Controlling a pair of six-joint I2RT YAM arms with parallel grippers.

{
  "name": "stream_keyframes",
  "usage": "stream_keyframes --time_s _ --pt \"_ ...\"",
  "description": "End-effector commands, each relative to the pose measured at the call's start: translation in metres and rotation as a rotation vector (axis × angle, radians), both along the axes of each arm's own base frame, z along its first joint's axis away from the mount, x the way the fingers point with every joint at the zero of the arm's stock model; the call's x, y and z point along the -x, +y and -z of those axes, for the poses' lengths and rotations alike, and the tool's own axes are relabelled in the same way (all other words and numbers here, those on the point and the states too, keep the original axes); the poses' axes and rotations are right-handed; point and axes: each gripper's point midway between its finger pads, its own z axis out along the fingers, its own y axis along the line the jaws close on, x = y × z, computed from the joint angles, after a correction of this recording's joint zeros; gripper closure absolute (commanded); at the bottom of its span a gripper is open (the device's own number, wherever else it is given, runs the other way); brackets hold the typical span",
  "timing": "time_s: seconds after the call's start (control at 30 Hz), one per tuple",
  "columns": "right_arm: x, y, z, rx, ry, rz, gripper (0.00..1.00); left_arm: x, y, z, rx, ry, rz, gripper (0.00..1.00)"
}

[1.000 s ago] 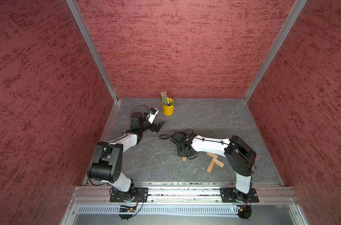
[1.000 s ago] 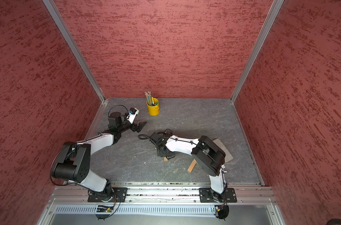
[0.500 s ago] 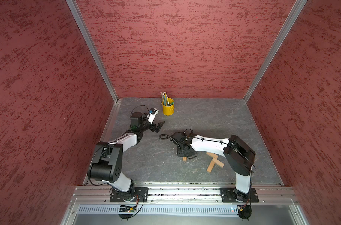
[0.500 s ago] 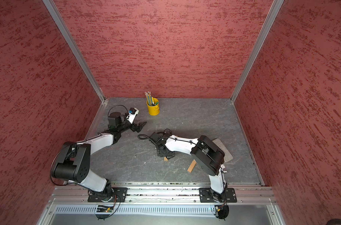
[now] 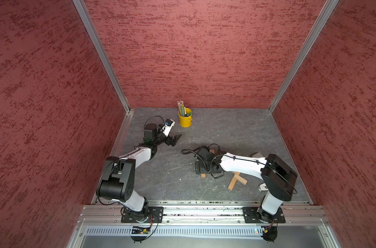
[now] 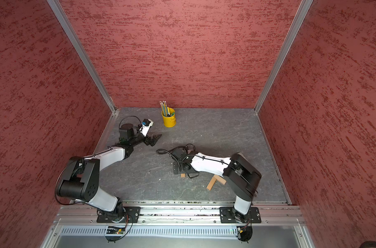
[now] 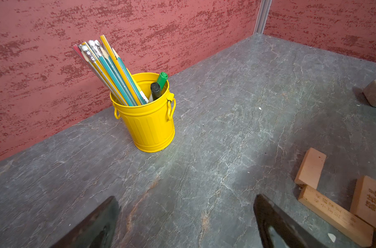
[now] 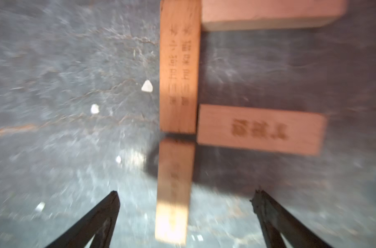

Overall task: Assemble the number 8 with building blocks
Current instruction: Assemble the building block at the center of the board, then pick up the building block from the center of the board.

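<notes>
The left end effector [image 7: 186, 197] is spread and empty, near the yellow pencil bucket [image 7: 150, 124]. On the tabletop [image 5: 161, 178], the right end effector [image 8: 186, 192] is spread astride one of the building blocks [image 8: 174, 214] without touching it. That bar lies end to end with another, two more branching sideways. Further right, two loose bars [image 5: 232, 184] lie crossed.

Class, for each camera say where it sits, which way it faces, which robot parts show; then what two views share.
Both top views: high above the front rail, looking down at the grey table; left arm and right arm show whole.
Left wrist: on the left arm, facing the yellow cup and back wall; the open left gripper shows its fingertips.
Right wrist: low over the building blocks, looking down; the open right gripper shows its fingertips.
Shared: both wrist views show the same blocks.
</notes>
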Motion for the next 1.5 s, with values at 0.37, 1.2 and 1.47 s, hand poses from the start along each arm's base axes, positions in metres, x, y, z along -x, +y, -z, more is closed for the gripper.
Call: stream_keyframes --time_s 0.37,1.2,1.47 --pt "-0.006 -0.119 -0.158 0.524 -0.576 -0.547 0.02 0.011 -0.005 -0.012 -0.025 -0.038 0.006 0.01" --pt "-0.004 -0.154 -0.002 0.288 0.006 -0.898 0.25 0.008 -0.006 0.0 -0.04 -0.014 0.003 0.01" --pt "-0.006 -0.153 0.024 0.275 0.024 -0.852 0.3 0.005 -0.005 0.004 -0.042 0.004 0.004 0.01"
